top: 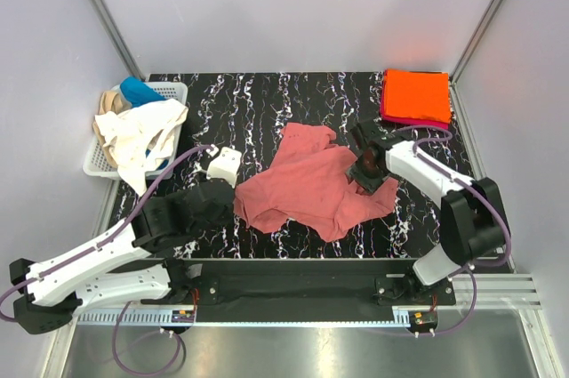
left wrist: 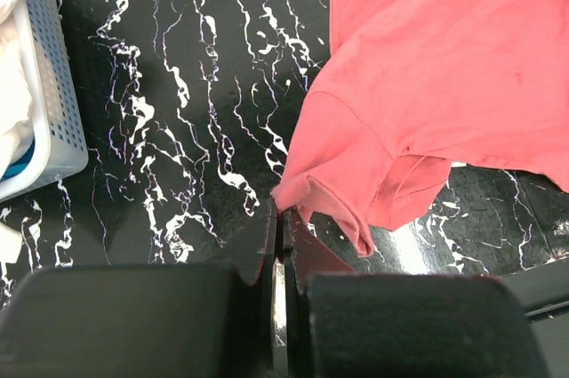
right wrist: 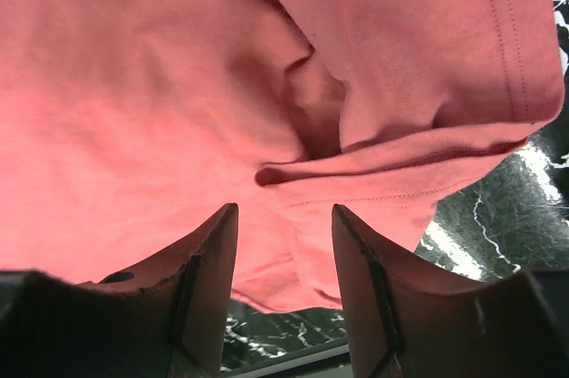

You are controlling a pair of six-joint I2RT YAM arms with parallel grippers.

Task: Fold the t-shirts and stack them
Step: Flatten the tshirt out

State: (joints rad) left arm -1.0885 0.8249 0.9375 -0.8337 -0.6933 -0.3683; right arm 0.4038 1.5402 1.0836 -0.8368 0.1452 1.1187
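A dusty salmon-pink t-shirt (top: 307, 184) lies crumpled in the middle of the black marbled table. My left gripper (top: 229, 203) is at its left corner. In the left wrist view the gripper (left wrist: 283, 213) has its jaws shut, pinching the corner of the pink shirt (left wrist: 444, 67). My right gripper (top: 367, 169) is open, low over the shirt's right side. In the right wrist view the gripper (right wrist: 284, 209) is open, with folds of the pink cloth (right wrist: 178, 102) below and between its fingers. An orange tee (top: 415, 93) lies folded on a magenta one (top: 400, 118) at the back right.
A white lattice basket (top: 169, 91) stands at the back left. It holds a cream-white tee (top: 147, 133) spilling over the rim, a tan one (top: 110, 102) and a blue one (top: 138, 91). The basket also shows in the left wrist view (left wrist: 53, 102). Grey walls enclose the table.
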